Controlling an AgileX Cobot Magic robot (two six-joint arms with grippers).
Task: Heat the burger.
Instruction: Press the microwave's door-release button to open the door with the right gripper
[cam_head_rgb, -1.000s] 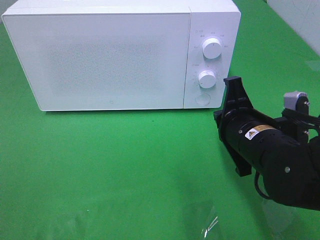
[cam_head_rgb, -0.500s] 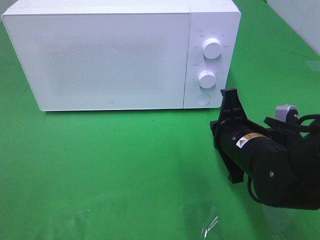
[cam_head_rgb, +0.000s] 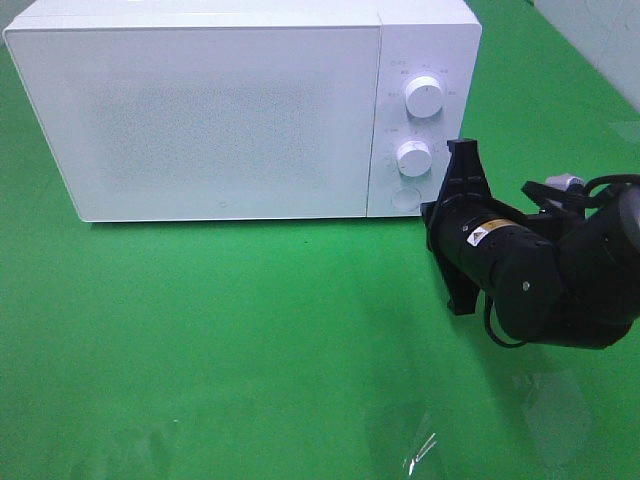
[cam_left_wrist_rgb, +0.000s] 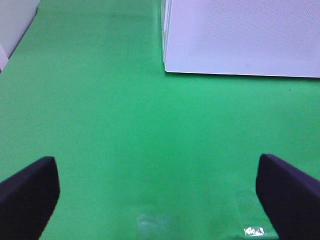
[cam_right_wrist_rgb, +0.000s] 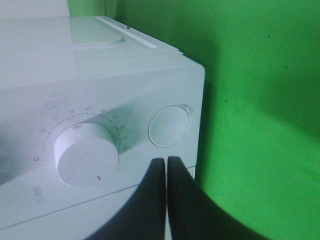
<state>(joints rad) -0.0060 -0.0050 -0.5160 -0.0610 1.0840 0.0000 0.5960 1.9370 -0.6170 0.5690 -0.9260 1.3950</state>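
The burger is out of view. A white microwave (cam_head_rgb: 220, 110) stands at the back of the green table with its door closed. My right gripper (cam_right_wrist_rgb: 166, 162) is shut with nothing in it, its tips just short of the round button (cam_right_wrist_rgb: 170, 125) at the panel's bottom, below the lower knob (cam_right_wrist_rgb: 86, 154). In the exterior high view the right arm (cam_head_rgb: 530, 275) points at that button (cam_head_rgb: 405, 198) and its fingers are hidden behind the wrist. My left gripper (cam_left_wrist_rgb: 156, 172) hangs open over bare green table, in front of the microwave's corner (cam_left_wrist_rgb: 240, 35).
Two white knobs sit on the panel, the upper knob (cam_head_rgb: 424, 97) above the lower knob (cam_head_rgb: 413, 157). A shiny patch of clear film (cam_head_rgb: 420, 450) lies near the table's front edge. A pale wall (cam_head_rgb: 600, 40) borders the back right.
The right arm has swung in toward the microwave's lower right corner, bringing its shut fingers close to the round button. The left gripper stays open.
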